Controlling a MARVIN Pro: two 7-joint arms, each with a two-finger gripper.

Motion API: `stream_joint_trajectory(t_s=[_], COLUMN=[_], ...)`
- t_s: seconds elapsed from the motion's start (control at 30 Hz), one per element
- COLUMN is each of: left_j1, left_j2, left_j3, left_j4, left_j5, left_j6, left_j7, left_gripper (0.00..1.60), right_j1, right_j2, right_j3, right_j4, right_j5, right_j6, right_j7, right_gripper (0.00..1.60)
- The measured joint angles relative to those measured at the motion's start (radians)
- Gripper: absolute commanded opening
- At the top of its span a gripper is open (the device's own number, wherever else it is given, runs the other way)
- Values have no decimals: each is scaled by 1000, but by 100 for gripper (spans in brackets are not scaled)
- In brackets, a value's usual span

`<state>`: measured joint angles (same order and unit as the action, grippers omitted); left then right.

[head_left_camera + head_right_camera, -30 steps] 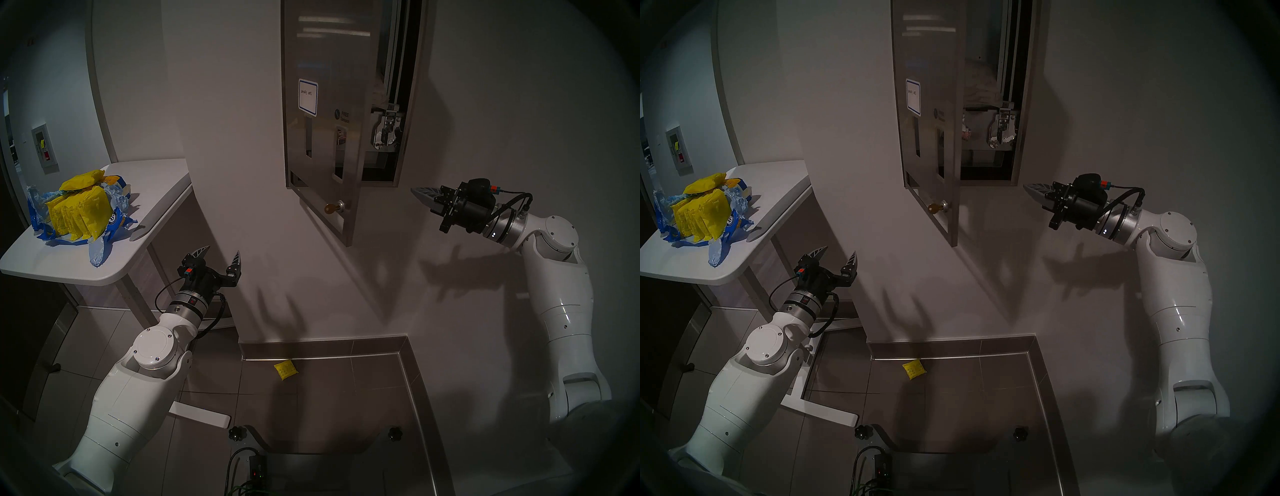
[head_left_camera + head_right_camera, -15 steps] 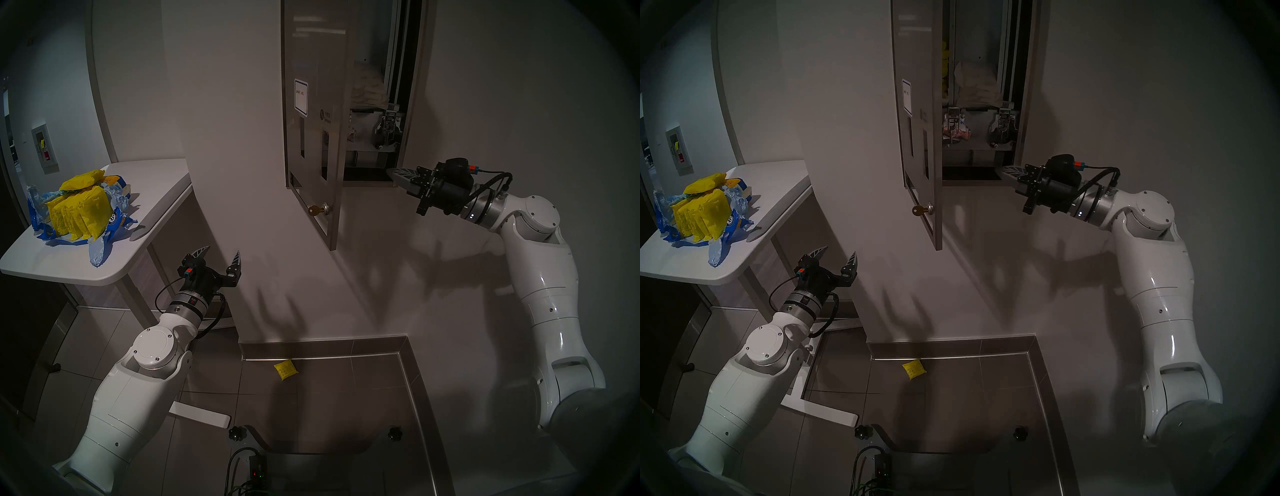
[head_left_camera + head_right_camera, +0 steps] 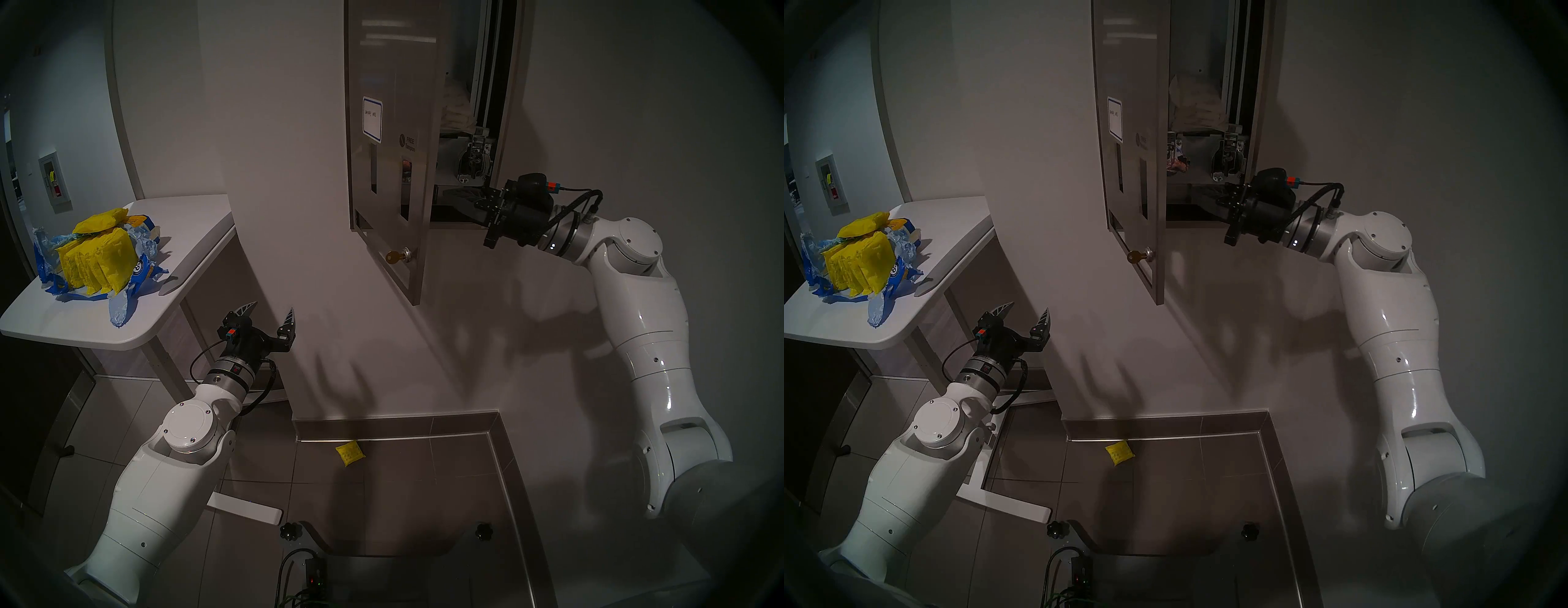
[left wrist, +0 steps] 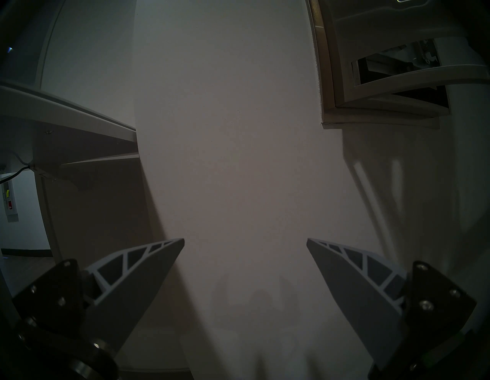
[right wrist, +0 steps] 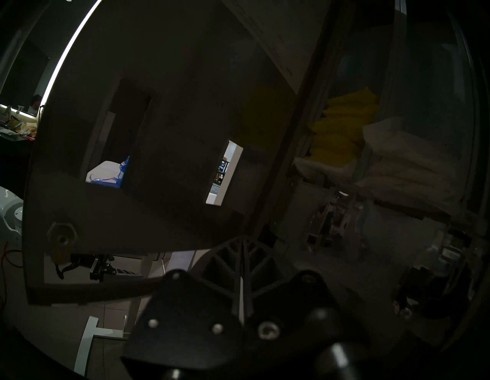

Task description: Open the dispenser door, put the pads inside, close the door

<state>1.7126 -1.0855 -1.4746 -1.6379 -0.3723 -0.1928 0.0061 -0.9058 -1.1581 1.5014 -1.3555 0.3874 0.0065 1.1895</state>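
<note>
**Right arm reaches in behind the half-open door**

The right gripper [image 3: 456, 197], fingers pressed together on nothing, has travelled from below the cabinet's 5 o'clock corner up into its lower opening, just behind the dispenser door [image 3: 390, 106]; whether it touches the panel I cannot tell. That door swung wider, then drifted partly back, so it probably still needs a push outward. The left gripper [image 3: 271, 312], fingers spread wide and empty, has stayed at 7 o'clock from the door. The pads [image 3: 95, 259] sit heaped on the table [image 3: 186, 237] at 9 o'clock; one stray pad [image 3: 350, 453] lies on the floor at 6 o'clock. Yellow packets [image 5: 347, 124] already show inside, so loading looks underway.
</note>
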Motion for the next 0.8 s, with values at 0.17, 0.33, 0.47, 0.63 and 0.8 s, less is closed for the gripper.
stream_joint_trajectory(t_s=[0.17, 0.33, 0.47, 0.63, 0.8], left_j1=[0, 0, 0, 0, 0], left_j2=[0, 0, 0, 0, 0], left_j3=[0, 0, 0, 0, 0], left_j4=[0, 0, 0, 0, 0], left_j5=[0, 0, 0, 0, 0], left_j6=[0, 0, 0, 0, 0], left_j7=[0, 0, 0, 0, 0], left_gripper=[160, 160, 160, 160, 160], right_j1=[35, 71, 102, 138, 171], right_j2=[-31, -55, -73, -90, -103], right_j3=[-31, -59, -77, -93, -107], right_j4=[21, 48, 81, 121, 135], right_j5=[0, -1, -1, 2, 8], right_j6=[-1, -1, -2, 7, 18], right_j7=[3, 26, 54, 91, 129], right_gripper=[0, 0, 0, 0, 0])
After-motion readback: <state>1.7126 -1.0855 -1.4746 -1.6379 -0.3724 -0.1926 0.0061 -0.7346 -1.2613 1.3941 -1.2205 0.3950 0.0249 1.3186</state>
